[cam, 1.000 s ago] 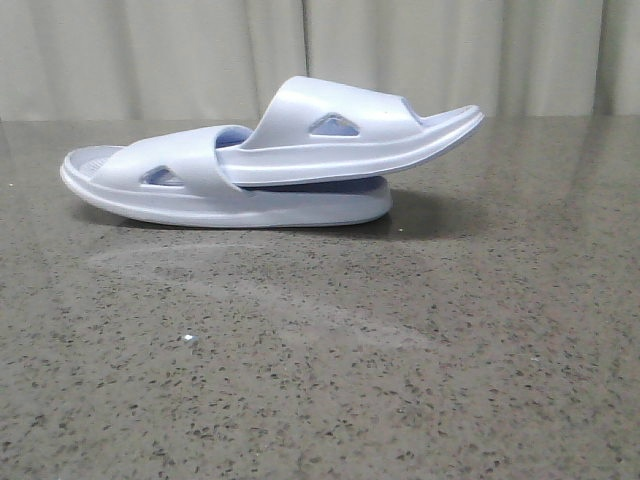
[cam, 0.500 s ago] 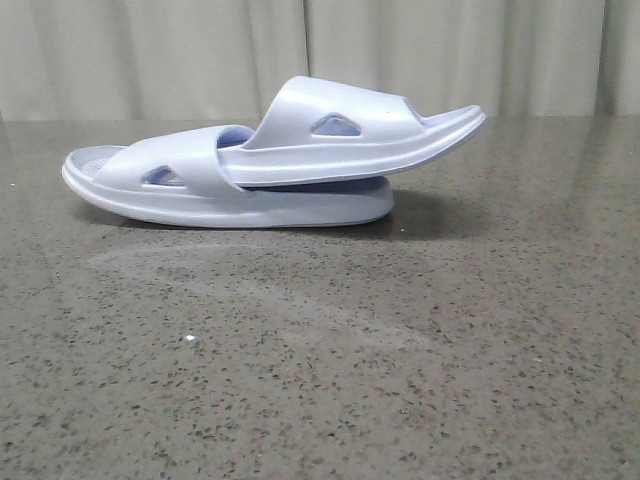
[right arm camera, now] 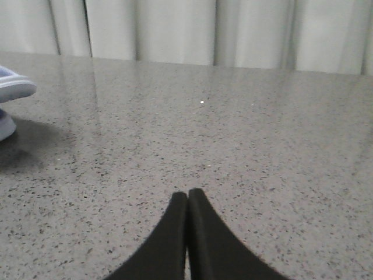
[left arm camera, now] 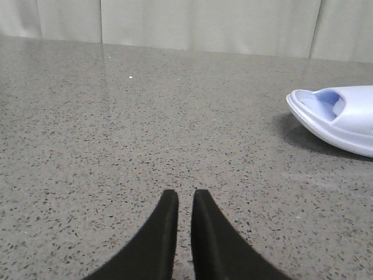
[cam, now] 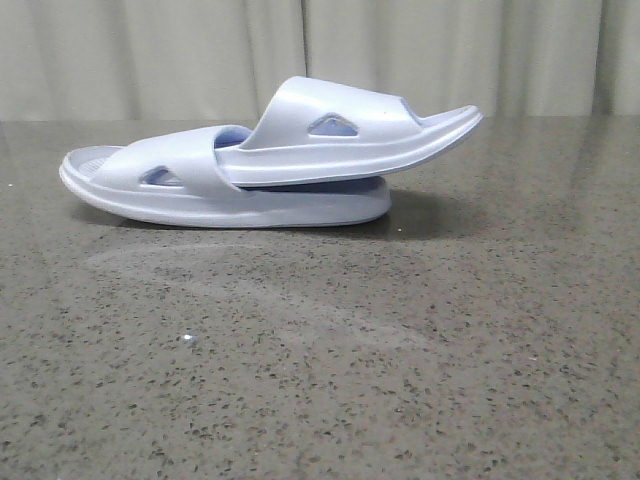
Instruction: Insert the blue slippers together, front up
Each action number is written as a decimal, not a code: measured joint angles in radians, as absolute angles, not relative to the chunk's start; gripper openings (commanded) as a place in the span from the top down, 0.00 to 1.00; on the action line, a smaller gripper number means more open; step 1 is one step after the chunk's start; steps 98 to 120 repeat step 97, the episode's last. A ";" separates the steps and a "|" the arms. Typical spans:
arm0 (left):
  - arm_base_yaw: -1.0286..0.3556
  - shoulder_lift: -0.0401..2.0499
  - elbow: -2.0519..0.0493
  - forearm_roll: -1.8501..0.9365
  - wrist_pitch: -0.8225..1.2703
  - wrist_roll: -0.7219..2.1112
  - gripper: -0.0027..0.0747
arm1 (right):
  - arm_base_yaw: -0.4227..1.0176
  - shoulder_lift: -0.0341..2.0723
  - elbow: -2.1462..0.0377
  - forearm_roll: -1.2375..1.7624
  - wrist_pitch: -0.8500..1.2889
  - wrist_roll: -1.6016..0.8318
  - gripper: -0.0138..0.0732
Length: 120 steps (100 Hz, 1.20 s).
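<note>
The two blue slippers lie joined at the back of the table in the front view. The lower slipper (cam: 200, 195) rests flat on its sole. The upper slipper (cam: 340, 135) is pushed under the lower one's strap and tilts up to the right. Neither gripper shows in the front view. In the left wrist view my left gripper (left arm camera: 185, 193) hangs over bare table with only a narrow slit between its fingers and nothing held; one end of a slipper (left arm camera: 344, 116) lies well off to the side. My right gripper (right arm camera: 187, 192) is shut and empty, far from the slipper tip (right arm camera: 11, 87).
The speckled grey stone table (cam: 400, 350) stretches across the whole front view. A pale pleated curtain (cam: 450, 50) hangs behind it. A tiny white speck (cam: 187, 339) lies on the near left part of the table.
</note>
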State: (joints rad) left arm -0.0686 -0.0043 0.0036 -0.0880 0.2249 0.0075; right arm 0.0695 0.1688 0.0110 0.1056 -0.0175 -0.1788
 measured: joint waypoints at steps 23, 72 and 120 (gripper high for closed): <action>-0.069 -0.004 0.004 -0.088 0.225 0.008 0.95 | 0.016 0.044 0.011 0.081 0.152 -0.172 0.93; -0.069 -0.004 0.004 -0.088 0.225 0.008 0.95 | 0.016 0.017 0.011 0.075 0.172 -0.171 0.93; -0.069 -0.004 0.004 -0.088 0.225 0.008 0.95 | 0.016 0.017 0.011 0.075 0.172 -0.171 0.93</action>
